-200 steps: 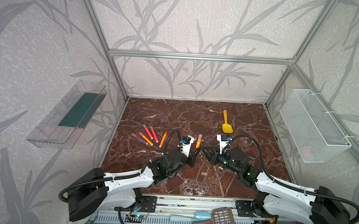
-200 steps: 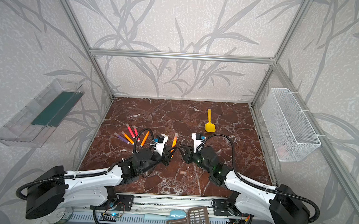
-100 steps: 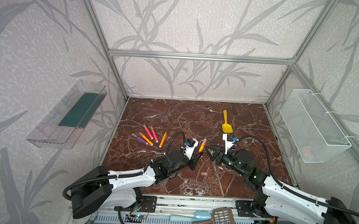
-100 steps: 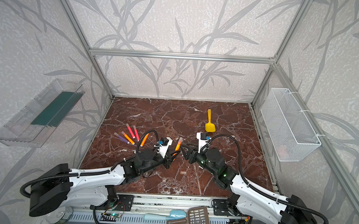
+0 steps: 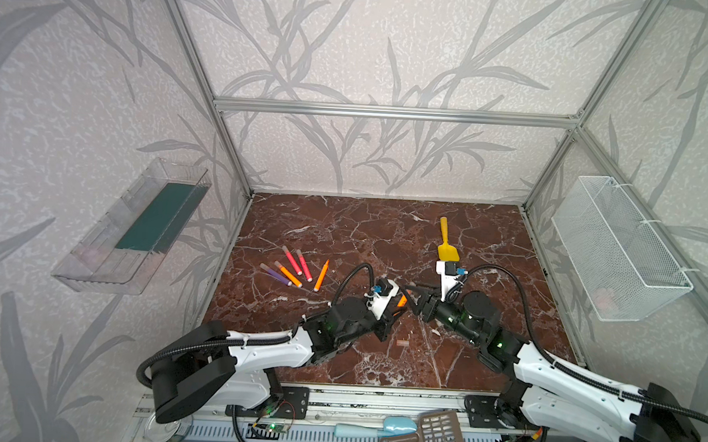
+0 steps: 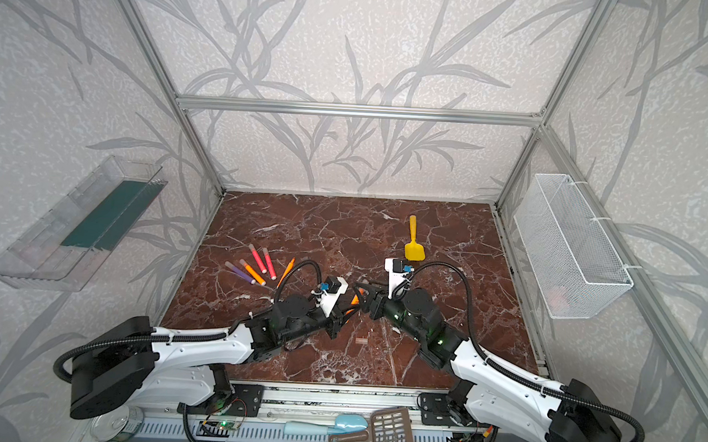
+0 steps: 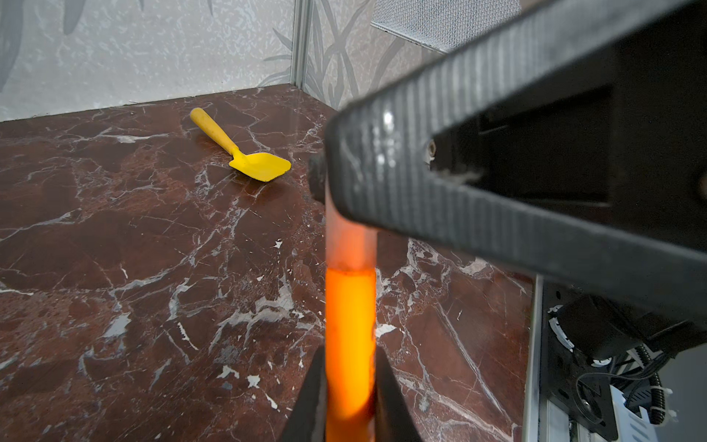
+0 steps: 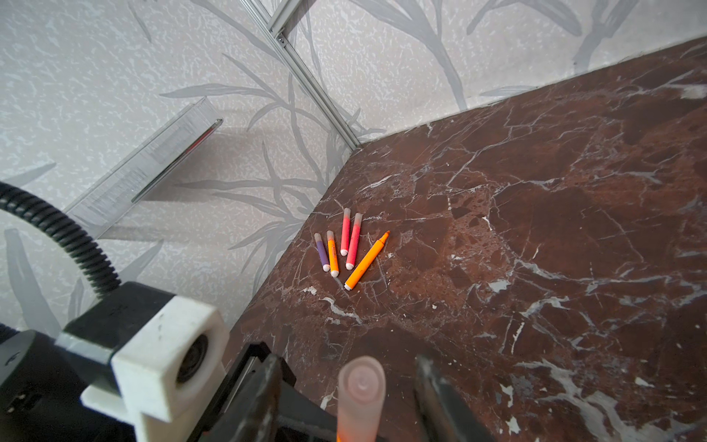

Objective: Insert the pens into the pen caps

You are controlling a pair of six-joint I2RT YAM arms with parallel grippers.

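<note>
Left pincer (image 7: 350, 386): clenched on slim orange marker pen (image 7: 350, 313), translucent pinkish cap (image 7: 350, 241) fitted. Right pincer (image 8: 348, 367): released, flanking cap.

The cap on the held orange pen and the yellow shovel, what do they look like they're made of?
The cap: probably frosted translucent plastic; the orange pen glows through its matte wall. The yellow shovel: likely moulded plastic, one even colour with a soft sheen.
</note>
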